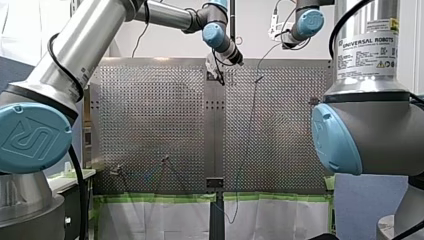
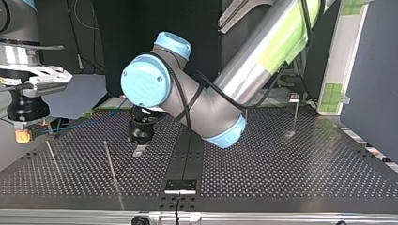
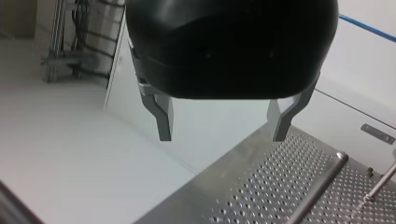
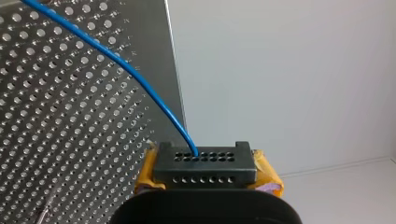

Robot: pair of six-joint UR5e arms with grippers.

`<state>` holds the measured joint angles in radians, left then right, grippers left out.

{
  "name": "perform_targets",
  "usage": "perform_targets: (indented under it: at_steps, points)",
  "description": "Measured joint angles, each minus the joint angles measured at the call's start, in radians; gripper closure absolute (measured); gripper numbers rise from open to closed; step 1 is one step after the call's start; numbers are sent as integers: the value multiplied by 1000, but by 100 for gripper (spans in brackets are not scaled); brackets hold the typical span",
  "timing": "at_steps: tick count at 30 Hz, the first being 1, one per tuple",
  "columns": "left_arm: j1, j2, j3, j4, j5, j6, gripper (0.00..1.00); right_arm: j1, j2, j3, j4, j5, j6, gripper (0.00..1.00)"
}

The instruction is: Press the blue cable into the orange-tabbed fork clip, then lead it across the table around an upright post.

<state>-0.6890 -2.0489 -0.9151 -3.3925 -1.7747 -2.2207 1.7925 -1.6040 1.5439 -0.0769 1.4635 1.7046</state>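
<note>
White wall [image 1: 260, 35], green-taped white sheeting [image 1: 160, 220]

Blue cable [image 4: 140, 78] tip out of sight between right pincer [image 4: 205, 162] pads.

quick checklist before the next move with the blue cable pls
1. My right gripper shut on the blue cable: ok.
2. My left gripper open, nothing between its fingers: ok.
3. Cable seated in the fork clip: cannot tell, no clip shows clearly.
4. Upright post standing, clear of both arms: ok.
5. Cable slack clear of my left gripper: ok.
</note>
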Motion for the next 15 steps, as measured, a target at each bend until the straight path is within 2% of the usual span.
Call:
perform_targets:
  at_steps: [7,15]
  points:
    - [-9,0,0,-56,33,-53,0,-1,2,-1,-3,-6,-2,100]
    - [-27,3,0,-91,106,-62,0,-2,8,-2,-5,-9,-5,100]
